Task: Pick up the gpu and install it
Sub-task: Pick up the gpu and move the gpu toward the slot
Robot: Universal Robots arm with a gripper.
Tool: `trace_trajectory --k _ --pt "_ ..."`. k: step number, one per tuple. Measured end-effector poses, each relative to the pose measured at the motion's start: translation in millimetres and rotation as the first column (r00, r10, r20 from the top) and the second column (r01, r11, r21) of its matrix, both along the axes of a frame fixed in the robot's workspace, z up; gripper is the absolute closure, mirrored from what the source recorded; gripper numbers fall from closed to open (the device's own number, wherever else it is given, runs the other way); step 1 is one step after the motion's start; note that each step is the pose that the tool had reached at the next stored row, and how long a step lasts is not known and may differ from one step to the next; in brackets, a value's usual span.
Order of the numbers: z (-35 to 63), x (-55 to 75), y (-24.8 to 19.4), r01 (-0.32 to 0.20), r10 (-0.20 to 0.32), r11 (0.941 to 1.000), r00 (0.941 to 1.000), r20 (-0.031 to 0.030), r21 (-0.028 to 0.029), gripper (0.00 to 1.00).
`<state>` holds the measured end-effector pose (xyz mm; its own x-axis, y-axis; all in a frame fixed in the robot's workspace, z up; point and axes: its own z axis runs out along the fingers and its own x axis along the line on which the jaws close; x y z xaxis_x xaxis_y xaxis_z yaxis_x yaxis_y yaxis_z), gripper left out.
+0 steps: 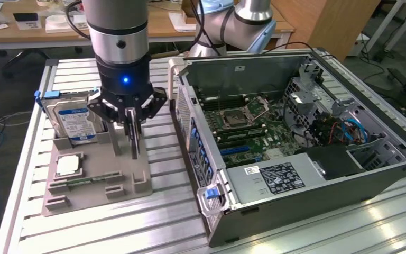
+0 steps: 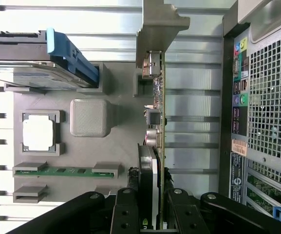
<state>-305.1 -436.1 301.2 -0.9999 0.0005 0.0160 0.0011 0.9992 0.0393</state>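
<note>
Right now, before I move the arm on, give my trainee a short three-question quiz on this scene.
1. True or false: the gripper is shut on the gpu.
2. What lies flat in the gray fixture near the hard drive? A) CPU chip B) screwdriver C) loose fan
3. Fill in: the computer case has its side panel ____ (on/off).
Key: 1 true; 2 A; 3 off.
</note>
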Motion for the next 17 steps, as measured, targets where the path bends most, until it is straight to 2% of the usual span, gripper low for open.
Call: trace_trajectory --k 17 --pt "8.4 0.0 0.0 0.000 0.000 1.0000 1.0000 0.0000 -0.0001 0.72"
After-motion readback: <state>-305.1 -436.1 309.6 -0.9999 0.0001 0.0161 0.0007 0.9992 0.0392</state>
